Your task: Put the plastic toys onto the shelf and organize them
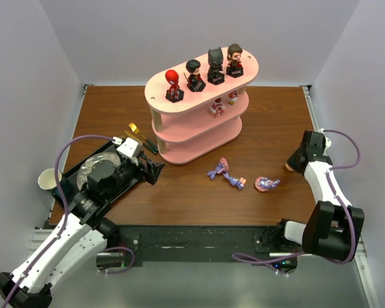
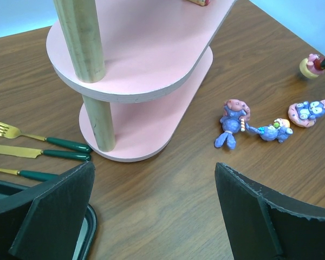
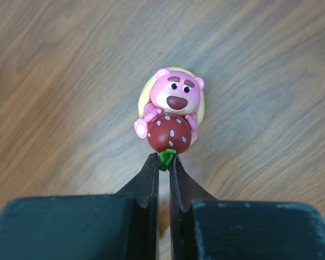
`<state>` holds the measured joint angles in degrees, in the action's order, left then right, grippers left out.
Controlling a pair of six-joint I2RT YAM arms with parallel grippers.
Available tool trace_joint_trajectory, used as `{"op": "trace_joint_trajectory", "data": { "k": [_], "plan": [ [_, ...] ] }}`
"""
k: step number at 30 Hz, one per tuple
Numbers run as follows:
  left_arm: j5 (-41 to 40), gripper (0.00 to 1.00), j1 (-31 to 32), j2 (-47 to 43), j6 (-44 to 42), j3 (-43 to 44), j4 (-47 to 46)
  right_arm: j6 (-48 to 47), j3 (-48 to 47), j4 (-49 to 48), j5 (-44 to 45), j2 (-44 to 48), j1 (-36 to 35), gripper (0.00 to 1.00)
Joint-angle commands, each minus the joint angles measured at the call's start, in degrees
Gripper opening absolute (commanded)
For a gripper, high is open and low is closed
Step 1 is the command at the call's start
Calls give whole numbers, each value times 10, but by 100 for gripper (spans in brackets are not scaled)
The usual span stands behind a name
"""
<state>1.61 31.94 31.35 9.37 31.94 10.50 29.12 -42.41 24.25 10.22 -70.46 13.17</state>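
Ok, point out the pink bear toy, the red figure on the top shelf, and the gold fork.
pink bear toy (image 3: 176, 95): right wrist view, on its face.
red figure (image 1: 172, 78): top external view, on its head.
gold fork (image 2: 2, 129): left wrist view, on its tines.

Brown wooden table (image 1: 115, 109) carrying a shelf, a tray, cutlery and loose toys.
From its centre, the pink shelf (image 1: 199, 151) stands at twelve o'clock, gold cutlery (image 1: 141, 138) lies at ten and a black tray (image 1: 83, 159) at eight. Two purple ponies (image 1: 226, 174) lie at five, a pink-ringed figure (image 1: 266, 184) at four and a pink bear (image 3: 170, 97) at three.
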Motion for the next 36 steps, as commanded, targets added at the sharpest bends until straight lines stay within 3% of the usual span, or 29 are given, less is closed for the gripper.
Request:
{"op": "trace_joint_trajectory", "data": {
  "k": [1,8,13,18,26,32,36],
  "plan": [
    [-8,97,-1,8,-9,0,-7,-59,-43,27,-7,57,-43,0],
    [-14,96,-26,20,-3,3,-5,-134,-121,90,2,105,-194,0],
    [-78,96,-59,21,4,11,8,-171,-176,108,-56,130,-263,0],
    [-86,96,-68,27,5,13,12,-195,-231,131,-100,123,-344,0],
    [-83,96,-74,32,7,11,9,-243,-326,145,-25,55,-527,0],
    [-82,96,-77,33,7,8,7,-260,-390,114,6,-28,-584,0],
    [-80,96,-78,34,6,6,6,-264,-422,85,9,-70,-586,0]
  ]
}}
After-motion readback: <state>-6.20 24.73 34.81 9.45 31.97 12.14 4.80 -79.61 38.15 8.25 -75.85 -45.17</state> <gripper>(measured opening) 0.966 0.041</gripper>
